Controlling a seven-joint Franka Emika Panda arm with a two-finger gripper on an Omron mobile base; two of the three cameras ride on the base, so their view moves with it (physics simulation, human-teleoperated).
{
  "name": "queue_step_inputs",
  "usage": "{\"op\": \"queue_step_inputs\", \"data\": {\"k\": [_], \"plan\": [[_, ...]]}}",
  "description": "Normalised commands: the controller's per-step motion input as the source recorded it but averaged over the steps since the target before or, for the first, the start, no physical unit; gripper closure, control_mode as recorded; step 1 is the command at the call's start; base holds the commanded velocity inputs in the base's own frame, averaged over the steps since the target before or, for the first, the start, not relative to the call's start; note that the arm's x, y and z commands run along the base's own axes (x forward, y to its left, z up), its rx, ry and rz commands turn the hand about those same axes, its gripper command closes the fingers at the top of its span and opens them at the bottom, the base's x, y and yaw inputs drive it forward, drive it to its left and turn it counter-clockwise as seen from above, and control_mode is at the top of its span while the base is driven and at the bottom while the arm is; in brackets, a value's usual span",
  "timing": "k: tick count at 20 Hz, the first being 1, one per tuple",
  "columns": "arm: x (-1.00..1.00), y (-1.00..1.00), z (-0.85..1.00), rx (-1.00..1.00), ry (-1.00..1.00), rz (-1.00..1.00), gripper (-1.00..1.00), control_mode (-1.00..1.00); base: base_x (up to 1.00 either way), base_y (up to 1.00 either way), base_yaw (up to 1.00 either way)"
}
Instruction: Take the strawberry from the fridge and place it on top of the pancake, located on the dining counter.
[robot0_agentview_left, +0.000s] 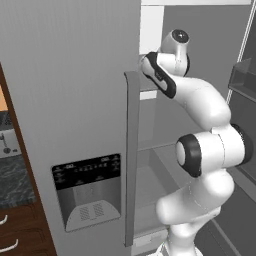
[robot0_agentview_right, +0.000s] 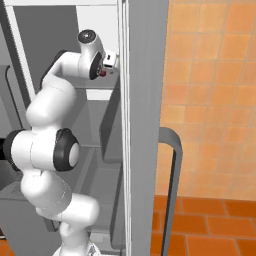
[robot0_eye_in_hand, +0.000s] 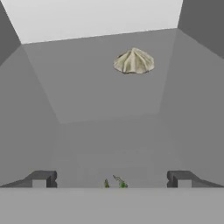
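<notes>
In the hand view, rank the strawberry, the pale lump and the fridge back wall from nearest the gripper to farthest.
1. strawberry: green leaves showing between the gripper's open jaws.
2. pale lump: farther in on the shelf, slightly right.
3. fridge back wall: behind everything, at the top.

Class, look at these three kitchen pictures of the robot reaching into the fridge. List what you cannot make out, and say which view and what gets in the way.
- The strawberry: hand view, only green leaf tips show; the grey band across the bottom hides the rest.
- The gripper, open: left base view, the fridge door and the arm hide it.
- Fridge shelves: right base view, door edge and arm cover most.
- The pale lump: hand view, too small to identify.
</notes>
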Motion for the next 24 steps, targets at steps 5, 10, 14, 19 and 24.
{"op": "queue_step_inputs", "data": {"k": [5,10,14,19,24], "plan": [[-0.22,0.0,-0.42,-0.05,0.0,0.06,-1.0,-1.0,0.0,0.0,0.0],[0.23,0.01,-0.28,-0.02,0.01,0.03,1.0,-1.0,0.0,0.0,0.0],[-0.07,0.0,-0.11,-0.01,0.0,0.0,1.0,-1.0,0.0,0.0,0.0],[-0.47,0.04,0.01,0.0,-0.01,0.0,1.0,-1.0,0.0,0.0,0.0],[-0.94,0.3,0.15,0.0,0.0,0.0,1.0,-1.0,0.0,0.0,0.0]]}}
